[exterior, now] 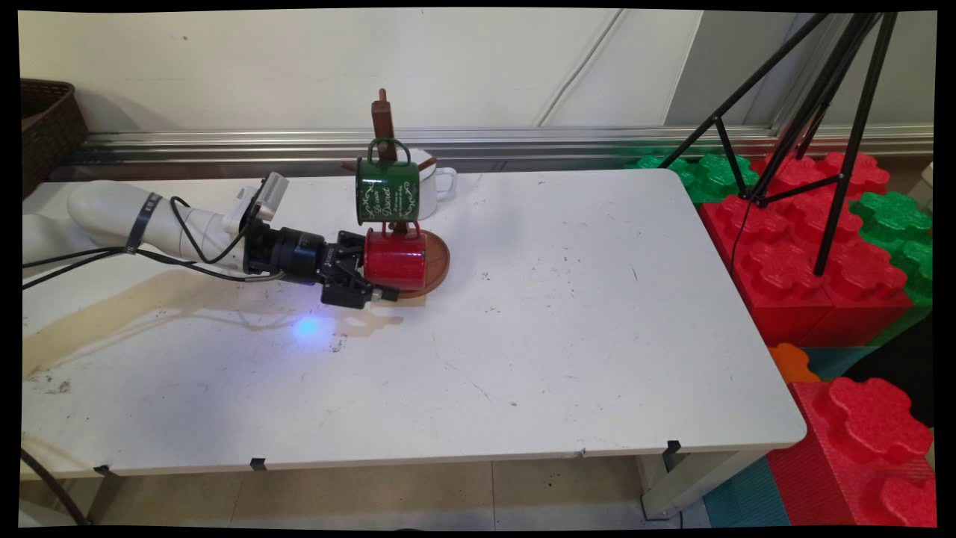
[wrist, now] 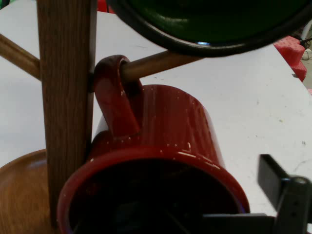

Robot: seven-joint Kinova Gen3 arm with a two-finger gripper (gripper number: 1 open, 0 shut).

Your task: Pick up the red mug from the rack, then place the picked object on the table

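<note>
A red mug (exterior: pixel 396 259) hangs by its handle (wrist: pixel 113 100) on a low peg of a wooden mug tree (exterior: pixel 385 133), with its mouth turned toward my hand. My gripper (exterior: pixel 376 282) is at the mug's rim (wrist: pixel 146 158) and open. In the hand view one finger (wrist: pixel 275 181) stands outside the rim with a strip of table between it and the mug's wall. The other finger is hidden. A green mug (exterior: pixel 387 190) hangs on a higher peg just above the red one. A white mug (exterior: pixel 437 183) hangs on the far side of the tree.
The tree's round wooden base (exterior: pixel 437 263) rests on the white table (exterior: pixel 567 314). Red and green foam blocks (exterior: pixel 806 246) and a black tripod (exterior: pixel 829 119) stand to the right of the table. A dark basket (exterior: pixel 45 127) is at the far left.
</note>
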